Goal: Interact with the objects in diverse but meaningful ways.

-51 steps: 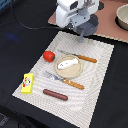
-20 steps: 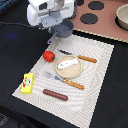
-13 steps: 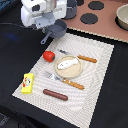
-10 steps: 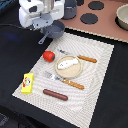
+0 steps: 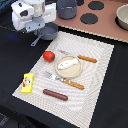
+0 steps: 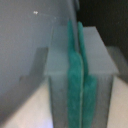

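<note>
The jaws are pressed together with the thin wall of the grey saucepan between them: in the wrist view the green pads (image 6: 75,75) of the gripper (image 6: 80,95) meet along one thin seam. In the exterior view the arm's white head sits at the upper left, over the grey long-handled saucepan (image 5: 47,33), which rests just off the placemat (image 5: 100,85) at its far left corner. On the mat, the round tan plate (image 5: 61,71) carries the flat white fish (image 5: 68,63), with a knife (image 5: 86,59) beyond it and a fork (image 5: 64,80) before it. The brown sausage (image 5: 55,94) lies near the front edge, the yellow rectangular box (image 5: 27,83) at the mat's left corner, and the red tomato (image 5: 48,55) just beside the plate.
</note>
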